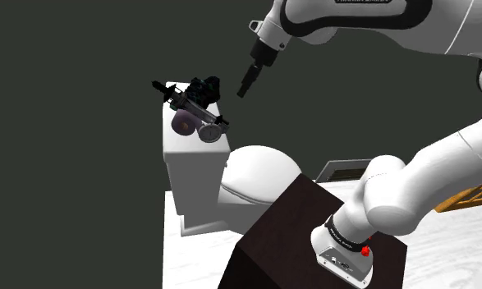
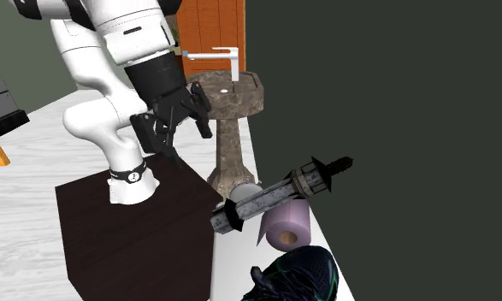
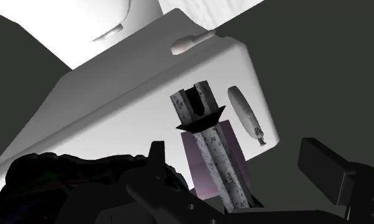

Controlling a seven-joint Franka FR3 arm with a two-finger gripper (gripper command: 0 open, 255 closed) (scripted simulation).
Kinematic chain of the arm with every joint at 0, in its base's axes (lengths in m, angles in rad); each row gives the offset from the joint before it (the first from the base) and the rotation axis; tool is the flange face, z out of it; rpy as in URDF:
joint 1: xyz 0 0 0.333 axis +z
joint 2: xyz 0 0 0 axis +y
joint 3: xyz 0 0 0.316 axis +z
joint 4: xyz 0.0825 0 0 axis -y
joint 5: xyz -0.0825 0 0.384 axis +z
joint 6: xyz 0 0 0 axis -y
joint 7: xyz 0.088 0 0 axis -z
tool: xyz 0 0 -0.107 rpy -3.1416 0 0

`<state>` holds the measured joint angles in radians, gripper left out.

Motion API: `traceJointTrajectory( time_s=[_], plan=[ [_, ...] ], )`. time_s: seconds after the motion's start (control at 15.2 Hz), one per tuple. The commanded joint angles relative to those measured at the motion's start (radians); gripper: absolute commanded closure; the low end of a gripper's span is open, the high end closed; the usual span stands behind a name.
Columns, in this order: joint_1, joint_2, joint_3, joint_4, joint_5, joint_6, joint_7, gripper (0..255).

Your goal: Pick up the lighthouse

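Observation:
The lighthouse (image 1: 190,105) is a speckled grey tower with black ends. It lies tilted across a purple paper roll (image 1: 182,123) on the white toilet tank lid (image 1: 181,152). In the second exterior view the lighthouse (image 2: 274,198) rests on the roll (image 2: 285,227). My gripper (image 1: 245,87) hangs open in the air, above and to the shoulder view's right of the tank, touching nothing. The wrist view has the lighthouse (image 3: 212,143) ahead between the open fingers (image 3: 157,156) of the gripper (image 3: 239,159), still some way off.
A black sneaker (image 1: 204,86) sits behind the lighthouse on the tank, and a small grey oval object (image 3: 243,111) lies beside the roll. The toilet bowl (image 1: 259,176) is below. A pedestal sink (image 2: 232,94) stands by the dark wall. The dark brown stand (image 1: 313,238) is near.

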<state>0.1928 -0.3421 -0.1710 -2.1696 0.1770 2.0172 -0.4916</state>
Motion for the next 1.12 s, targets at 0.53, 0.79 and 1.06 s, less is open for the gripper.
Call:
traceJointTrajectory(
  time_s=[0.53,0.79,1.06],
  plan=[
    [0.098,0.362,-0.044,0.283,0.257,0.003,-0.441,0],
    [0.103,0.468,-0.026,0.379,0.325,-0.018,-0.553,0],
    [0.104,0.479,-0.023,0.341,0.338,0.026,-0.577,0]
  ],
)
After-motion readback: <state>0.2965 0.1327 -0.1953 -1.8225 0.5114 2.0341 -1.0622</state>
